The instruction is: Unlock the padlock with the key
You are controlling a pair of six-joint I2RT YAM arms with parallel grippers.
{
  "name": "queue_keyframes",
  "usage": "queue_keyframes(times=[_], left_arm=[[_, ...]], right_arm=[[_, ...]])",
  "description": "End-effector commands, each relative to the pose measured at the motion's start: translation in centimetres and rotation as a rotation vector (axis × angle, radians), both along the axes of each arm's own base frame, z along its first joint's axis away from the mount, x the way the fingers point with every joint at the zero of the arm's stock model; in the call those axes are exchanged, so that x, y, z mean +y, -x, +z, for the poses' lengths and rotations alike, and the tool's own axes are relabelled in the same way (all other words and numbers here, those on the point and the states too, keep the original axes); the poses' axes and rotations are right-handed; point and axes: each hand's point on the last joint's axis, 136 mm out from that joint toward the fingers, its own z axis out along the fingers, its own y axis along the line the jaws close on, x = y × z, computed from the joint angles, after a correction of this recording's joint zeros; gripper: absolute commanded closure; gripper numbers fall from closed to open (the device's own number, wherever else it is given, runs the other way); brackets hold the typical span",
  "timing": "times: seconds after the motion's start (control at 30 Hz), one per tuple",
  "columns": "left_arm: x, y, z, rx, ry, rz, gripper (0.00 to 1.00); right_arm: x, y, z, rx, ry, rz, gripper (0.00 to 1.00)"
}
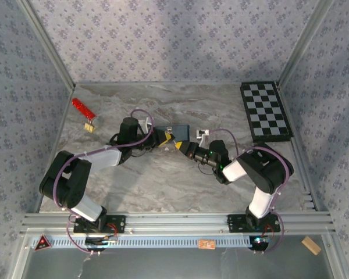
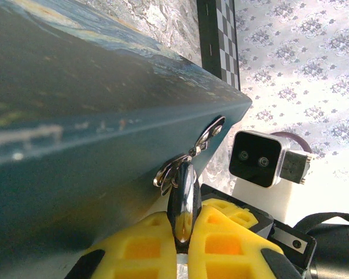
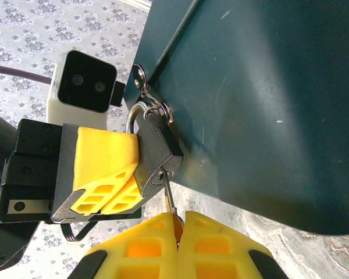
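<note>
The small dark padlock (image 3: 156, 152) hangs by its silver shackle (image 3: 132, 118) from the hasp (image 3: 153, 106) on the blue painted box (image 3: 250, 87). My left gripper (image 2: 184, 224) is shut on the padlock (image 2: 183, 195), which shows edge-on between the yellow fingers (image 2: 134, 247). The right gripper (image 3: 177, 224) is shut on the key (image 3: 170, 199), and its thin blade sits in the keyhole on the padlock's underside. In the top view, both grippers (image 1: 163, 138) (image 1: 182, 145) meet tip to tip in front of the box (image 1: 177, 130).
A red strip (image 1: 81, 107) with a small gold piece (image 1: 90, 127) lies at the back left of the marble table (image 1: 163, 186). A black-and-white checkerboard (image 1: 265, 110) lies at the back right. Patterned walls close in three sides.
</note>
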Motion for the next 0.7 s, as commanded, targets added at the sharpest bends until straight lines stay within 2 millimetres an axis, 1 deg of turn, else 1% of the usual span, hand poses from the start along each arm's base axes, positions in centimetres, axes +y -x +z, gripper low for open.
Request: queue_keyframes(times=[0.0,0.3,0.67], left_arm=[[-1.2,1.0,4.1,-0.111,0.065,-0.080,1.00],[-1.1,1.2,4.2,-0.121,0.062,-0.081,1.00],[-1.3,1.2,4.3,-0.121,0.069,-0.089,1.00]], right_arm=[[0.6,-0.1,1.5,-0.049,-0.006,0.004,1.00],[1.6,-0.1,2.8,-0.075,-0.009,0.028,1.00],[0.9,0.6,2.7,-0.088,0.022,0.011,1.00]])
